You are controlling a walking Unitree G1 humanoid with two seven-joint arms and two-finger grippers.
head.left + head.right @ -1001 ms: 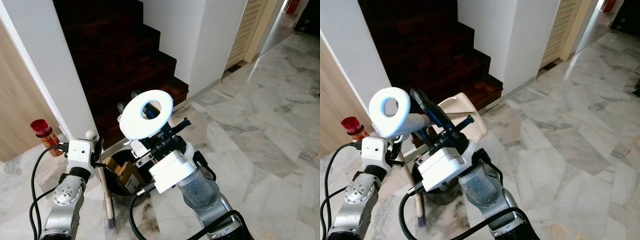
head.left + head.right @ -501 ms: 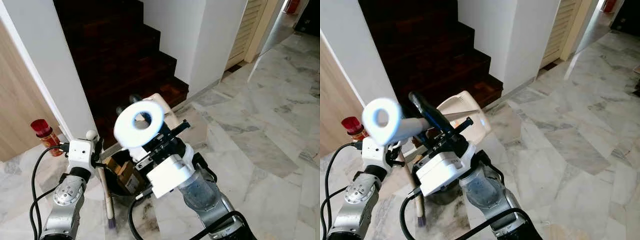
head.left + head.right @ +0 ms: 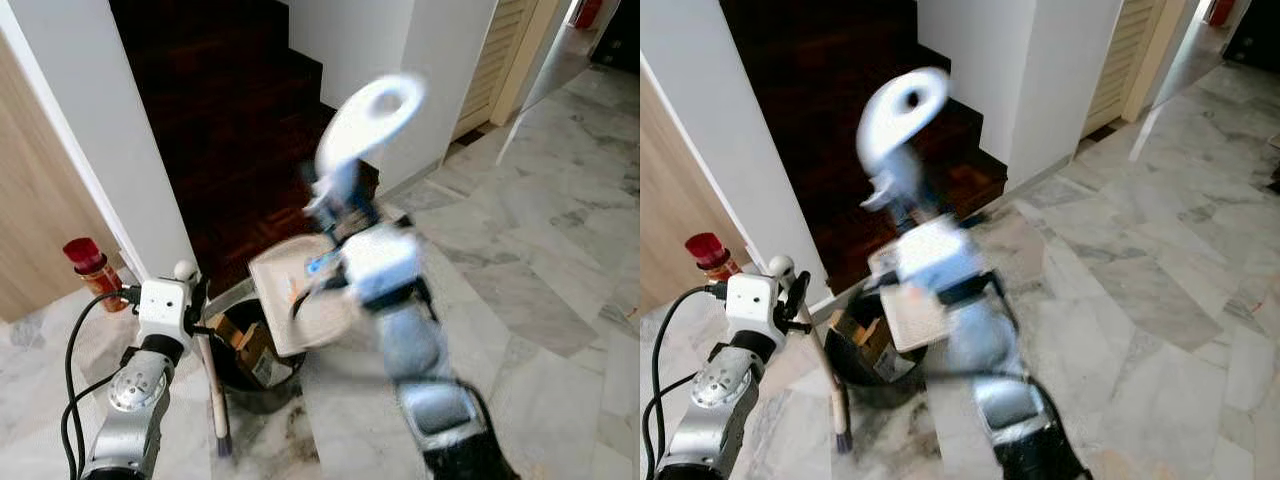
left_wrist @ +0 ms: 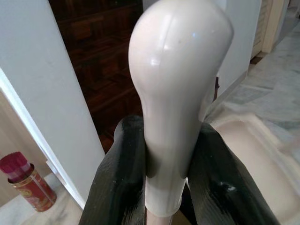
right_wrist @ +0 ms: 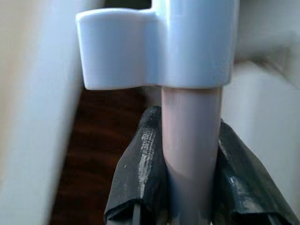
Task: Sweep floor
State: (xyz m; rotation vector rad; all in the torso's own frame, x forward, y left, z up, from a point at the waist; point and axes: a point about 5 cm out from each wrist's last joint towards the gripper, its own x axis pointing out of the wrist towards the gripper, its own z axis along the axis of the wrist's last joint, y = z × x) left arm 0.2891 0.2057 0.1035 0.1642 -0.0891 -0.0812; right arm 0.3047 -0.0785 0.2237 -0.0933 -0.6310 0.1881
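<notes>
My left gripper [image 4: 166,154] is shut on the broom's white knobbed handle [image 4: 180,93]. The wooden stick [image 3: 211,385] stands almost upright, and its dark bristles [image 3: 222,443] touch the floor beside the black bin [image 3: 262,396]. My right arm is raised and motion-blurred. Its gripper [image 5: 190,183] is shut on the long pale dustpan handle [image 5: 191,126]. The handle's ring end [image 3: 372,112] points up toward the stairs. The cream dustpan tray [image 3: 295,305] hangs tilted over the bin's far rim. Cardboard scraps [image 3: 250,352] lie in the bin.
A red spray can [image 3: 90,268] stands by the wooden wall on the left. Dark wooden stairs [image 3: 240,130] rise straight ahead between white walls. Marble floor [image 3: 540,270] stretches to the right toward a louvred door [image 3: 490,60].
My right arm has swung to the right, so the dustpan handle now stands upright with its tray over the bin. The left arm and broom have stayed put.
</notes>
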